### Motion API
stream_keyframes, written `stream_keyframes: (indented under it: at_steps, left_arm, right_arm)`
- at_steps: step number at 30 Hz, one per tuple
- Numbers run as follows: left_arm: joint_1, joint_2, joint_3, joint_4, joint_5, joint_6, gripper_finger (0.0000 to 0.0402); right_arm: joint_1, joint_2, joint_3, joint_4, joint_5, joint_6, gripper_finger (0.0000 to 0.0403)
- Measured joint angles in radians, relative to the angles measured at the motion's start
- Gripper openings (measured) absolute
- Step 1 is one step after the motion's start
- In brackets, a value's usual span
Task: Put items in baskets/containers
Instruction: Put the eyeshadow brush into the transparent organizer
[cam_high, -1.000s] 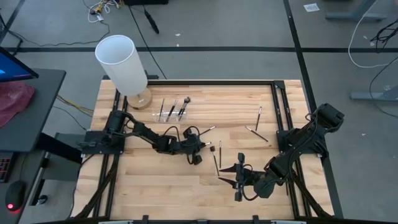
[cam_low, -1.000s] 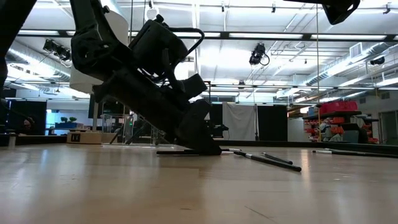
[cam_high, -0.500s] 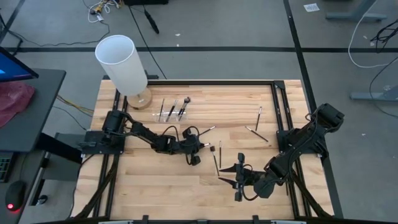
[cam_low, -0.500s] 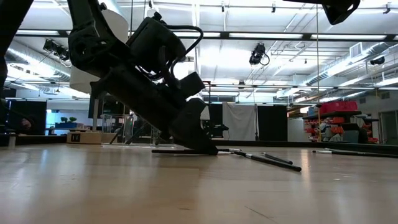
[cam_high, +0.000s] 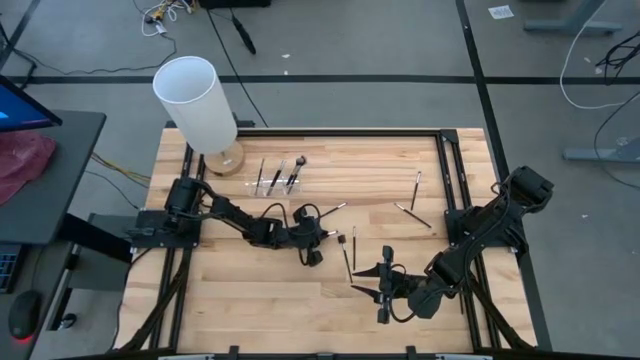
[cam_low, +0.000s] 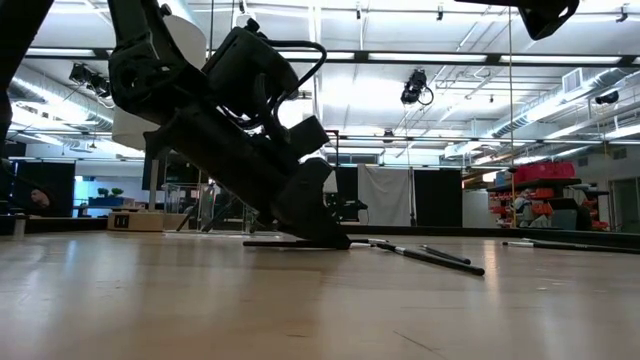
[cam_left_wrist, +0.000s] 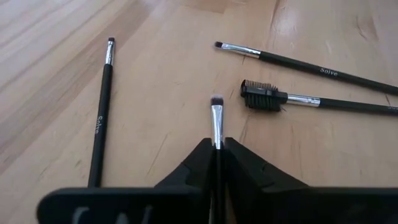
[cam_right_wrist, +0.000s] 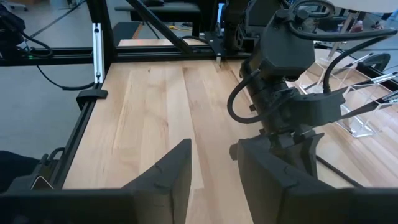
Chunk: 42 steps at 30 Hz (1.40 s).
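My left gripper is low over the middle of the table, shut on a thin dark makeup brush whose silver ferrule and bristle tip stick out past the fingertips. Three more brushes lie flat on the wood around it: one to one side, one beyond, and a comb-headed one. A few brushes stand in the clear holder at the far left. My right gripper hovers open near the front, right of centre, with nothing between its fingers. My left gripper pinches the brush between its two fingers, just behind the silver ferrule. The fingers slant down from the table's left and the brush runs along them, its bristle end pointing ahead. Whether the brush rests on the wood or is clear of it, I cannot tell.
A tall white cylinder on a round wooden base stands at the far left corner. Further brushes lie at the right. Black frame rails run along the table's sides.
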Motion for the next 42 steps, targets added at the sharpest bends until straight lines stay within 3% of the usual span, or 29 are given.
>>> stream_keyframes:
  at_steps: [9, 14, 17, 27, 36, 42]
  left_arm:
    - [-0.026, 0.0, -0.03, 0.024, -0.024, 0.0, 0.0125]
    - [-0.041, 0.0, -0.143, 0.195, -0.029, 0.001, 0.0143]
    - [-0.027, -0.001, -0.2, 0.29, 0.033, 0.022, 0.0137]
    - [0.064, -0.002, -0.186, 0.299, 0.232, 0.133, 0.0102]
    - [0.074, 0.02, -0.184, 0.303, 0.253, 0.144, 0.011]
    - [0.073, 0.071, -0.175, 0.348, 0.245, 0.143, 0.0076]
  right_arm:
    - [0.0, 0.0, 0.0, 0.0, 0.0, 0.0, 0.0135]
    - [0.0, 0.0, 0.0, 0.0, 0.0, 0.0, 0.0135]
    - [0.0, 0.0, 0.0, 0.0, 0.0, -0.003, 0.0135]
    - [-0.025, 0.0, 0.0, 0.013, 0.0, -0.004, 0.0135]
    - [-0.025, 0.0, 0.0, 0.018, 0.0, -0.009, 0.0135]
    - [-0.024, 0.0, 0.0, 0.037, 0.0, -0.026, 0.0135]
